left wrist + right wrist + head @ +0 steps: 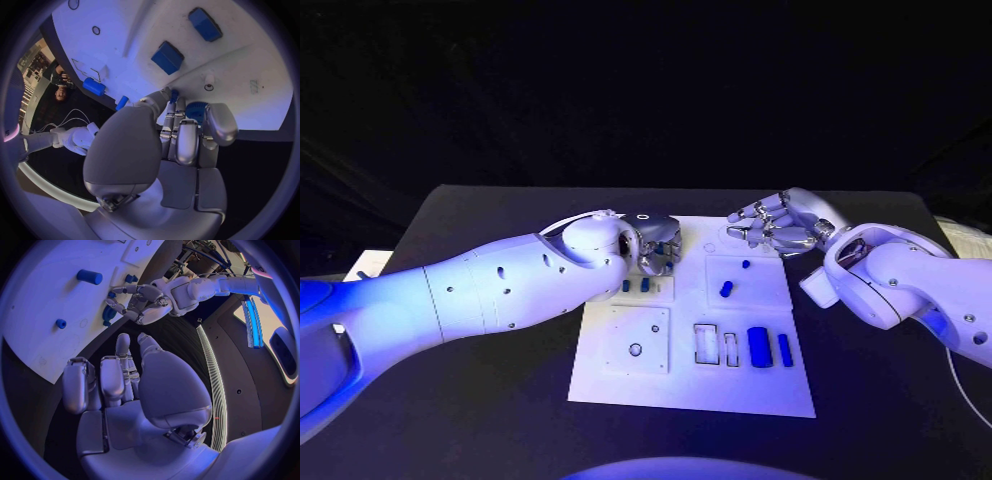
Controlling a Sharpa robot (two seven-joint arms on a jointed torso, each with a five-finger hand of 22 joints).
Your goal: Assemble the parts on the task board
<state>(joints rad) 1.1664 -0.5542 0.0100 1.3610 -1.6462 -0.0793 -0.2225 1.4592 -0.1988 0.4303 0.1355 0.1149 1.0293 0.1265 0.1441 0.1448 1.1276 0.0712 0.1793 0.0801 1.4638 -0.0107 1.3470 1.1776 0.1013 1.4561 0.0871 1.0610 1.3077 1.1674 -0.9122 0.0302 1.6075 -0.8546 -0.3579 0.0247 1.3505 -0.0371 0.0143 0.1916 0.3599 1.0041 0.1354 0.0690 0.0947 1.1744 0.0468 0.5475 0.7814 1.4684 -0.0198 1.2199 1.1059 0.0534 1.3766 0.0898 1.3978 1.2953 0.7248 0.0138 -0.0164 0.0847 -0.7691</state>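
Observation:
The white task board (689,385) lies mid-table. My left hand (653,250) is over its far left corner, and in the left wrist view its fingertips (172,97) pinch a small blue part (174,93) against the board (250,60). Two blue blocks (167,57) (205,24) sit beyond the fingers. My right hand (776,225) hovers at the board's far right edge with its fingers loosely bent and nothing in them (125,385). The right wrist view shows my left hand (144,302) beside blue parts (89,276).
Near the front right of the board lie a long blue part (759,346), a thinner one (785,349) and two empty slots (705,343). Small blue pieces (726,289) (744,264) stand further back. A ring hole (635,350) marks the left plate.

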